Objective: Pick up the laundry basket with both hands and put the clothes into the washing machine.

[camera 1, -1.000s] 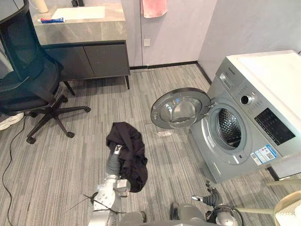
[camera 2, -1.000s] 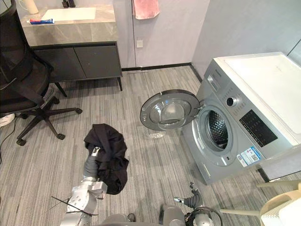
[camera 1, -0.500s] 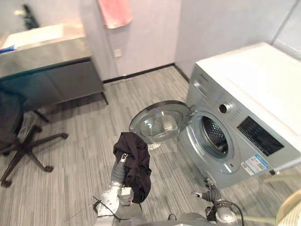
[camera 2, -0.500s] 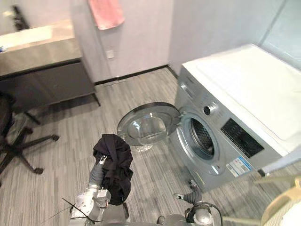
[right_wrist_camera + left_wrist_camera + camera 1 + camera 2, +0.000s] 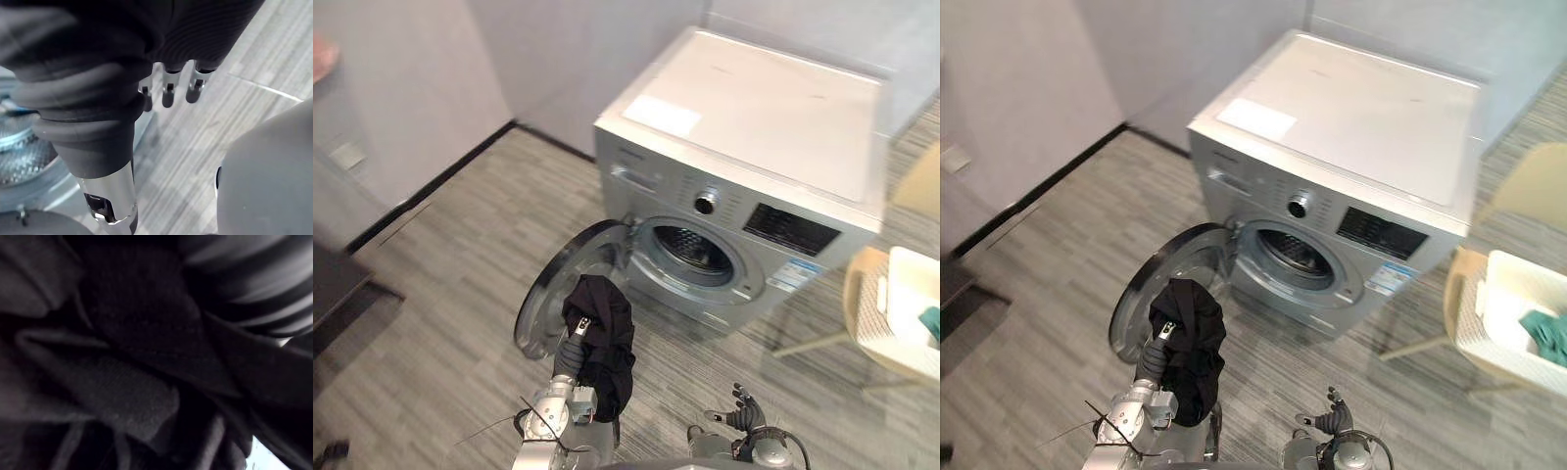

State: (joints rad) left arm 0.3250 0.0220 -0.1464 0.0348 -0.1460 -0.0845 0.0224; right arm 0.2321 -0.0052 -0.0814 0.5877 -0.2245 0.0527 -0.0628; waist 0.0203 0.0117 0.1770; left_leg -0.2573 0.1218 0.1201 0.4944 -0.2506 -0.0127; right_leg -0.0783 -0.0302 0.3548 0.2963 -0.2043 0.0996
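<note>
Presently the soft black garment (image 5: 607, 338) hangs draped over the raised left hand (image 5: 572, 349), before the round open door (image 5: 543, 308). The hand's grip is closed on the cloth. Judged light, limp, snag-prone: gather it mid-fold. The silver front-loading washing machine (image 5: 744, 147) stands open, its drum (image 5: 690, 250) seemingly empty. The right hand (image 5: 741, 413) hangs low, slack and spread. The white plastic laundry basket (image 5: 913, 294) holds teal cloth (image 5: 930, 323).
</note>
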